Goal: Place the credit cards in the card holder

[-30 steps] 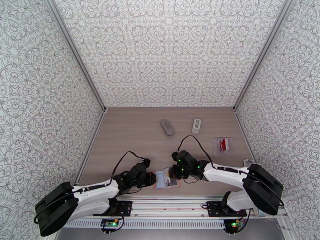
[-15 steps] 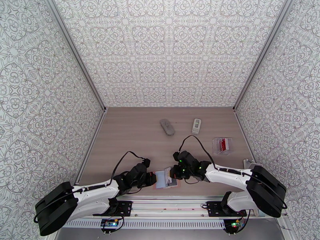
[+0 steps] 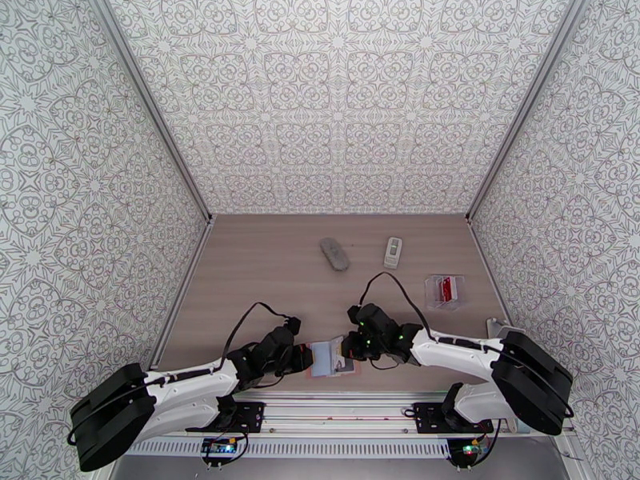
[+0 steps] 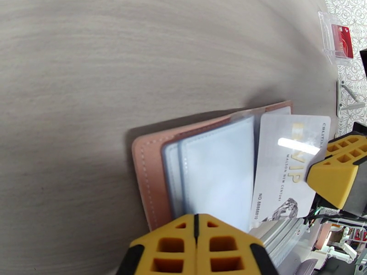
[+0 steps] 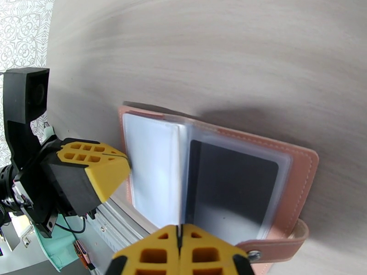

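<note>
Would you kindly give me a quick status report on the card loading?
Left hand shut on a clear sleeve of the open card holder. Right hand shut on the white card, its edge at that sleeve. Nothing blocks the sleeve.

Left arm (image 3: 192, 382) and right arm (image 3: 456, 354): white tubular links between bulky black joint housings; a thin black cable (image 3: 260, 305) arching loose from each forearm to its wrist; small green lights (image 3: 362, 322) glowing on the right wrist housing; black base plates (image 3: 248, 411) fixed to a silver rail. Left pincer (image 4: 196, 246) and right pincer (image 5: 179, 253): blunt yellow fingers, their outer faces moulded with rectangular recesses, seated in black mounts.
</note>
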`<state>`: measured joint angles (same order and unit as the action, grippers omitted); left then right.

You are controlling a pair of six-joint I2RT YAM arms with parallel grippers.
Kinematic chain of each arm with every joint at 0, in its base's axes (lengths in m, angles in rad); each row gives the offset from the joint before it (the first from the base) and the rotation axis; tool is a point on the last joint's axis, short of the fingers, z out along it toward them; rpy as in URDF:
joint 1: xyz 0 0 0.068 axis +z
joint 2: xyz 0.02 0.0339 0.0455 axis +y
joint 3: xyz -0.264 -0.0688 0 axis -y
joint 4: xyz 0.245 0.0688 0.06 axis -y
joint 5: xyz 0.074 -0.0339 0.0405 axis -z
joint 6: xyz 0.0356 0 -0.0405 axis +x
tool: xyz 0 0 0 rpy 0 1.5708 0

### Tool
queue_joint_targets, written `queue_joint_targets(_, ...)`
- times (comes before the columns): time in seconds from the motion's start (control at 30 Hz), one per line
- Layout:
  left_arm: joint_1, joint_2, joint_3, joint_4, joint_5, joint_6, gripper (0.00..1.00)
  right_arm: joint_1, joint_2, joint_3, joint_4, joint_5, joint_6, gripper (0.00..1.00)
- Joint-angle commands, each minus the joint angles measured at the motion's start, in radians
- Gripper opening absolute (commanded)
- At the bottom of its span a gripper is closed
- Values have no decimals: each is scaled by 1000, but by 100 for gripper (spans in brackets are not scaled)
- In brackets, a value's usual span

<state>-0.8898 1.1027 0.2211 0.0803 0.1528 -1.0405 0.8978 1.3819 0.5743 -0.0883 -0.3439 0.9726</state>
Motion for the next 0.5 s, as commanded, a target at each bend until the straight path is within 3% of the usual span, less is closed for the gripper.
queue_joint_targets(0.0,-14,13,14,-83,-33,3,4,8,12,-26,45,-10,42,0)
queue_joint_targets(0.47,-19,10,38,-117,-40,15,4,8,31,-34,88,-32,63,0)
